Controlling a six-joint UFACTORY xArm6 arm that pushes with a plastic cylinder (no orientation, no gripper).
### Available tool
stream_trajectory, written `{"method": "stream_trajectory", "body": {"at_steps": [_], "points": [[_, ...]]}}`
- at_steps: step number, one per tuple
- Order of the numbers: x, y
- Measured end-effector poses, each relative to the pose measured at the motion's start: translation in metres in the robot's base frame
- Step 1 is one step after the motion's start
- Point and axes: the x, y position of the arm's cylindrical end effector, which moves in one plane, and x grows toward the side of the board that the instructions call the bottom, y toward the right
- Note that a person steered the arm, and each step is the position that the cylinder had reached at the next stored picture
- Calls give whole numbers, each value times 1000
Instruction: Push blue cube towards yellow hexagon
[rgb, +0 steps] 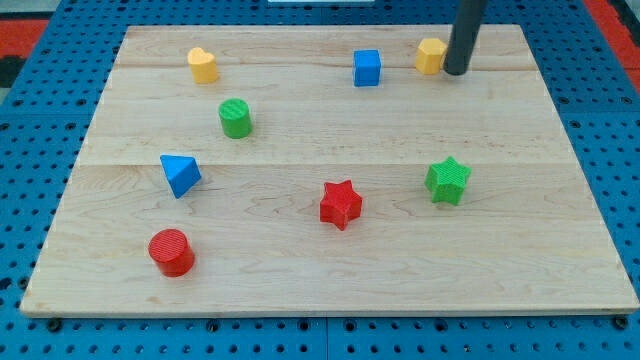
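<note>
Although the arm carries no claw, so there is nothing to spread, press together or pinch with, its dark rod comes down at the view's top right and my tip (456, 72) rests on the wooden board (330, 270), just beside the yellow hexagon (431, 56) on its right side, close enough that I cannot tell whether they touch. The blue cube (367, 68) sits to the view's left of the hexagon, in the same top row, near it but with a clear strip of bare wood between them.

As I judge it, the push is not finished: the cube and hexagon are apart, and my tip stands on the wrong side, with the hexagon between it and the cube. What is left is to bring the tip round to the cube's left face and push it rightward along the row.

Farther out, a yellow heart (202, 65) lies at the top left, a green cylinder (235, 118) below it, a blue triangular block (180, 174) at mid left, a red cylinder (171, 252) at the bottom left, a red star (340, 204) near the middle, and a green star (447, 181) to its right, all well clear of the cube's path.
</note>
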Motion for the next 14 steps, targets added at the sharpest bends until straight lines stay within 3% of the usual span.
{"method": "stream_trajectory", "body": {"at_steps": [1, 2, 3, 4, 5, 6, 7, 8, 9, 11, 12, 14], "points": [[0, -28], [-36, -42], [-36, -36], [27, -94], [37, -158], [17, -172], [-10, -142], [-10, -88], [-10, -73], [-23, -126], [-30, -84], [-30, -72]]}}
